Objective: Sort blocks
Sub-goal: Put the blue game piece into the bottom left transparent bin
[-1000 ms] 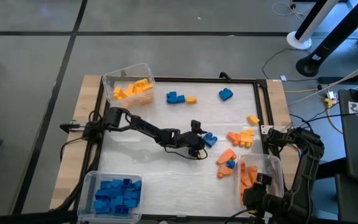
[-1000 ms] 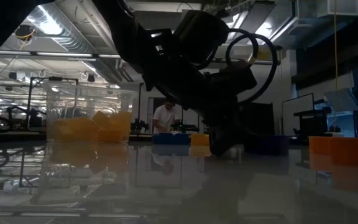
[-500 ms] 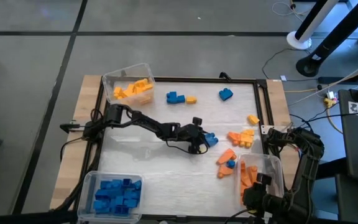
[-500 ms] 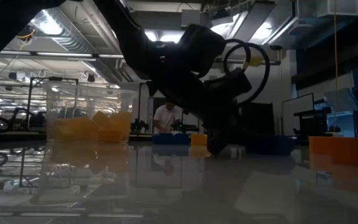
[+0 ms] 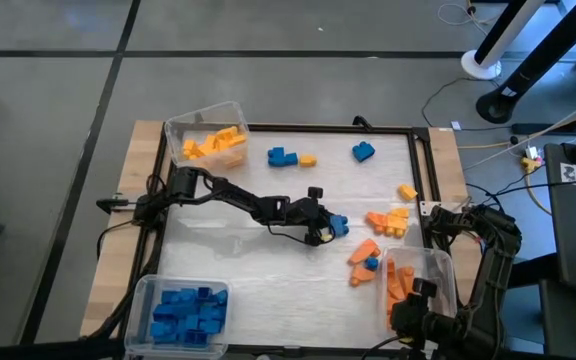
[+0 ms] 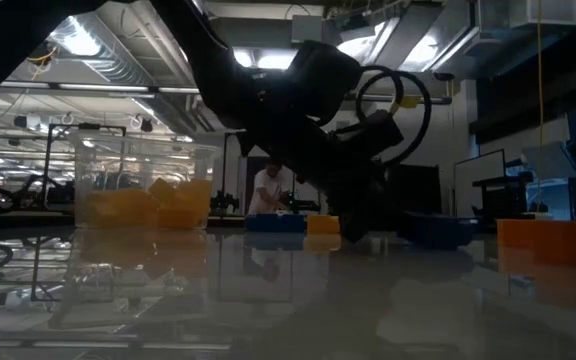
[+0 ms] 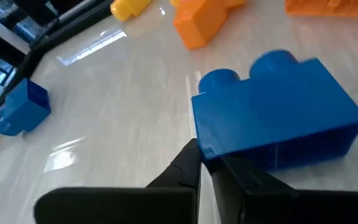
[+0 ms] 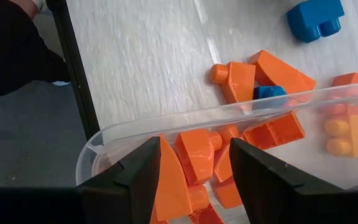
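A blue brick (image 5: 339, 226) lies on the white table (image 5: 258, 270) right of centre; the left wrist view shows it close up (image 7: 278, 118), studs pointing away. My left gripper (image 5: 321, 232) is shut at its near corner. My right gripper (image 8: 194, 168) hangs open above the clear bin of orange bricks (image 5: 418, 285) at the near right, touching nothing. Loose orange bricks (image 5: 386, 220) and a yellow brick (image 5: 407, 191) lie right of the blue brick. My left gripper (image 7: 205, 169) meets the blue brick at its lower end corner (image 7: 201, 148). One fingertip (image 7: 188, 155) stands against the end face and the other (image 7: 229, 167) goes under the brick's bottom edge. The fingers come slanting down from the table's left. The brick rests on the table.
A bin of yellow bricks (image 5: 208, 140) stands at the far left and a bin of blue bricks (image 5: 183, 312) at the near left. Loose blue (image 5: 283, 156), yellow (image 5: 308, 160) and blue (image 5: 363, 152) bricks lie along the far side. A person (image 6: 268, 190) shows beyond the table.
My left gripper has swung a little toward the far edge, rolled its wrist and shut at the blue brick's corner. The brick stays on the table about where it was.
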### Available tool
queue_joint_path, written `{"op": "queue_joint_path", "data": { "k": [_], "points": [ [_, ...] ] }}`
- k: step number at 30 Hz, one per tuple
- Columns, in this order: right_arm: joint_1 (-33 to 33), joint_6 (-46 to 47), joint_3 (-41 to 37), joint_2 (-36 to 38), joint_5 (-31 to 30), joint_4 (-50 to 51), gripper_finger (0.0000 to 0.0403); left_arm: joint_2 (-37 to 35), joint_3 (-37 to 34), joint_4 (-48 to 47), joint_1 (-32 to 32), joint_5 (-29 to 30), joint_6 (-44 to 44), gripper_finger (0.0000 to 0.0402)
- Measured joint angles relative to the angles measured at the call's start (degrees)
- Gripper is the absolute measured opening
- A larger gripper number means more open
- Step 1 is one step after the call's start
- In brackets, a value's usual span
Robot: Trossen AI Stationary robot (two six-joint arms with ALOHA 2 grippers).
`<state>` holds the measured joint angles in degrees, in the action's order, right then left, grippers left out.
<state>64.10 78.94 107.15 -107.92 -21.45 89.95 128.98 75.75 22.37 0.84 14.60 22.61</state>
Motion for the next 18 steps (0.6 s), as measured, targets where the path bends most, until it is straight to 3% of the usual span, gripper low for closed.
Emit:
{"op": "queue_joint_path", "data": {
  "k": [9,18],
  "points": [
    [0.0,0.0,0.0,0.0,-1.6,0.0,0.0195,-8.0,0.0,-2.0,2.2,0.0,0.0,0.0004],
    [0.0,0.0,0.0,0.0,-4.1,0.0,0.0195,-26.2,0.1,-19.8,7.1,-0.4,1.6,0.0001]
  ]
}}
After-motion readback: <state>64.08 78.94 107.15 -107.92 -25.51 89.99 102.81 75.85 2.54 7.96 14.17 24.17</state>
